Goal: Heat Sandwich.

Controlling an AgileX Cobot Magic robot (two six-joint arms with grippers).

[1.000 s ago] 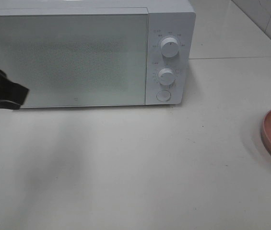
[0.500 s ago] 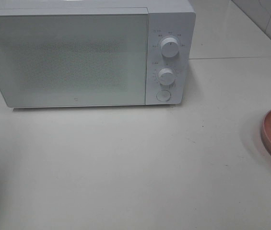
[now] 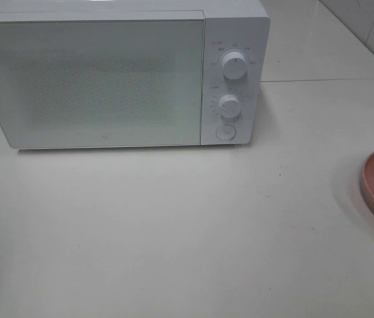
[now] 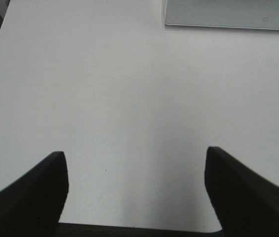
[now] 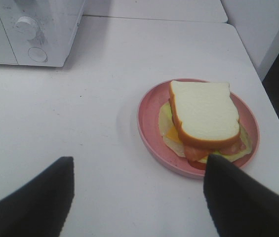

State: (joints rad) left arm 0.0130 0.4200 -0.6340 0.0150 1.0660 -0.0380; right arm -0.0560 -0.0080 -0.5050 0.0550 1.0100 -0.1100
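Sandwich [image 5: 204,120] on pink plate [image 5: 149,131] getting cropped at right edge overhead, white counter [image 3: 173,225] carrying microwave [image 3: 107,76] far left, both tools sitting apart, empty.

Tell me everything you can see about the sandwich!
The sandwich lies flat on a round pink plate, which sits on the white table to the right of the microwave. On top is a soft-looking slice of white bread with a tan crust. Under it peek out reddish-pink slices like ham or tomato, a bit of yellow like cheese, and pale green like lettuce. It looks whole, with no bites gone. Only the plate touches it; no gripper holds it. The high camera catches just its yellow edge.
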